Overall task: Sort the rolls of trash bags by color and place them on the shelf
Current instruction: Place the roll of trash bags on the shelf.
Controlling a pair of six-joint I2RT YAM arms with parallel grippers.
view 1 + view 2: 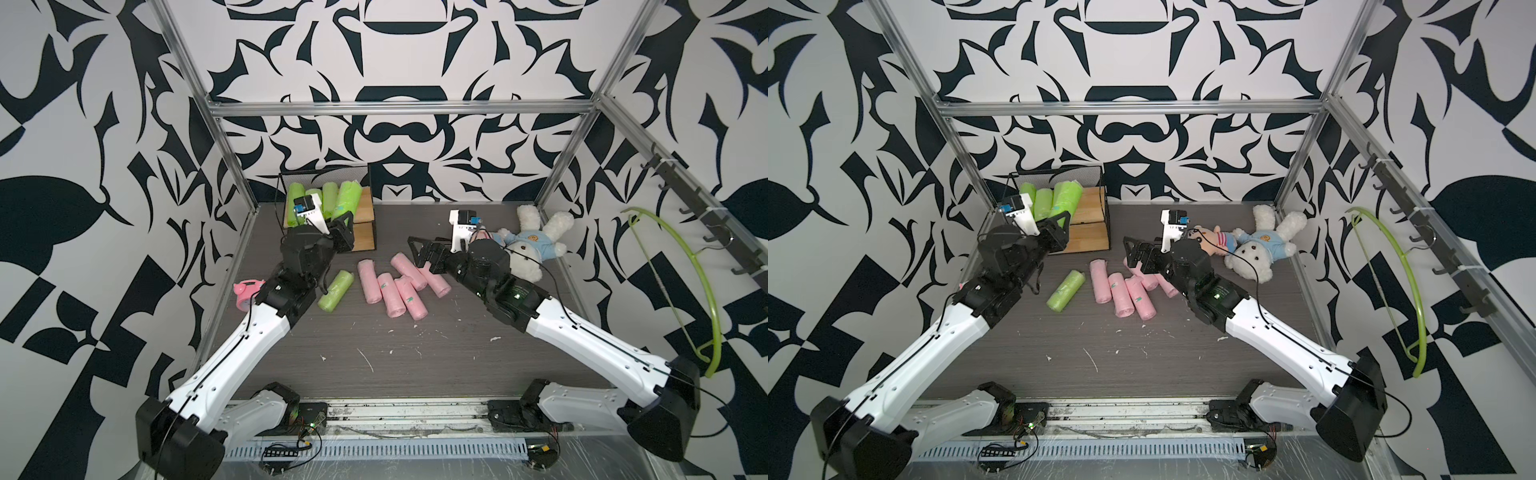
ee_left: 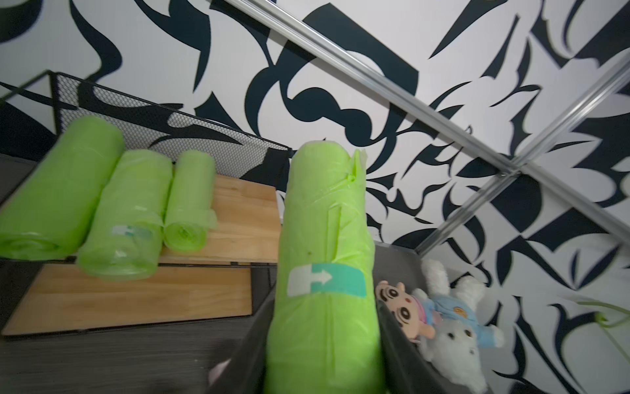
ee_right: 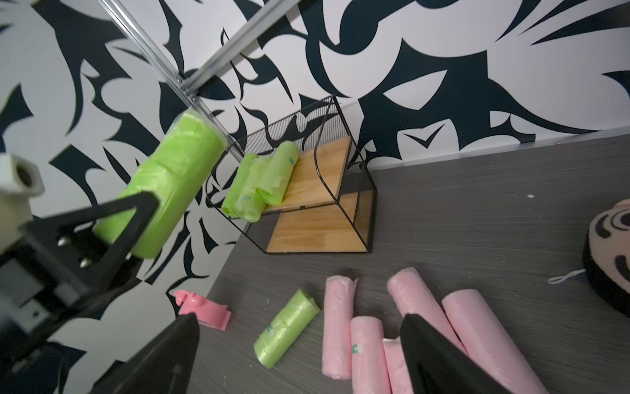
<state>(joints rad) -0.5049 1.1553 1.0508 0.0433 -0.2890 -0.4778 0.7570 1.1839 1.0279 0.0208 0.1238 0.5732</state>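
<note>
Rolls of trash bags: five pink rolls (image 1: 390, 296) lie bunched mid-tabletop (image 1: 415, 357), with a loose green roll (image 1: 336, 290) just left of them, not yet sorted. Right fingers (image 3: 436, 358) gape empty, arm stretched low over the pink bunch. Far left, left fingers (image 3: 133, 218) pinch the held green roll (image 2: 324, 273), wrist raised toward the shelf (image 1: 366, 205), whose upper tier carries three green rolls (image 2: 129, 211), presumably the green tier.

Lime-green rolls (image 1: 336, 291), pink rolls (image 1: 390, 296); black-white patterned walls (image 1: 395, 62); grey table (image 1: 415, 357).
</note>
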